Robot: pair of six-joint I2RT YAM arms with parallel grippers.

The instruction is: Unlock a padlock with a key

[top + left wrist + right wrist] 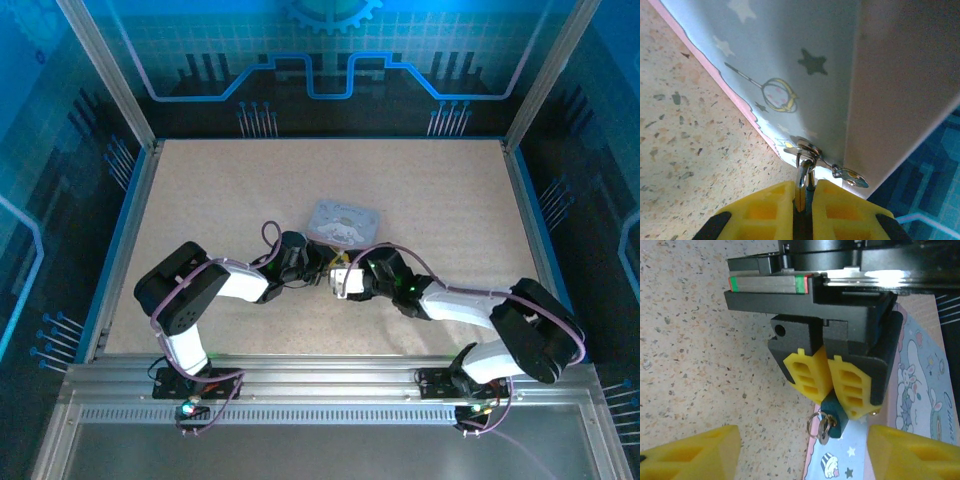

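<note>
The padlock [832, 412] is held out in the open between the two arms, which I'd say is so that one arm steadies it while the other works the key. Nearest in the right wrist view, the right fingers [690, 452] stand wide apart with nothing between them. The lock lies ahead of their gap and apart from both, so they are lined up on it but not yet touching anything. Just beyond them, the left fingers [807, 375] are closed on the dark lock body, pinching its upper part and leaving the lower end sticking out toward the right arm. A small metal ring [816, 424] dangles from that free end. The key [850, 175] looks to be tethered to the ring, sitting in the lock. It is too small for me to tell whether it can be gripped cleanly. Behind the lock lies the pale cartoon-printed tin [345, 218], its edge right under the hanging ring, though I cannot tell whether they touch. The speckled worktop [200, 200] stretches beyond it.
</note>
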